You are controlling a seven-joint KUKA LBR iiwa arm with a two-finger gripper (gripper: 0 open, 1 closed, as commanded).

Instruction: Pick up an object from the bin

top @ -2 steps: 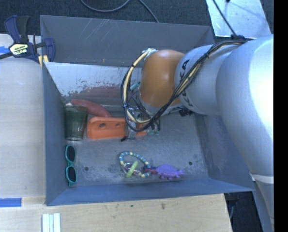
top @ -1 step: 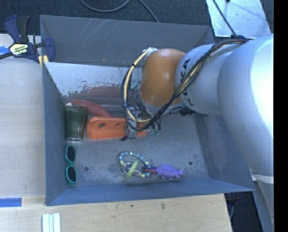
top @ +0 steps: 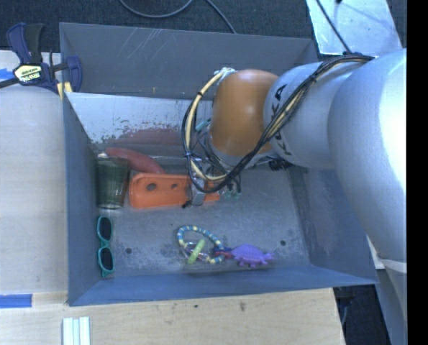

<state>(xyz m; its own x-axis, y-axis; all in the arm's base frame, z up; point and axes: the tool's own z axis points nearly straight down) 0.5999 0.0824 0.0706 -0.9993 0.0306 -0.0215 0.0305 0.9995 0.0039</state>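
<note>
My gripper (top: 198,190) is down near the bin floor, at the right end of an orange flat plastic piece (top: 155,191) that has two dark holes. It touches or overlaps that end, and its tip is hidden under the arm's orange cover and cables. A dark green cup (top: 111,182) lies just left of the orange piece. Behind them, along the back wall, lies a long reddish thing (top: 132,159).
A ring of coloured beads (top: 199,244) and a purple toy (top: 252,254) lie near the front wall. Teal sunglasses (top: 104,245) lie in the front left corner. The thick arm covers the bin's right side.
</note>
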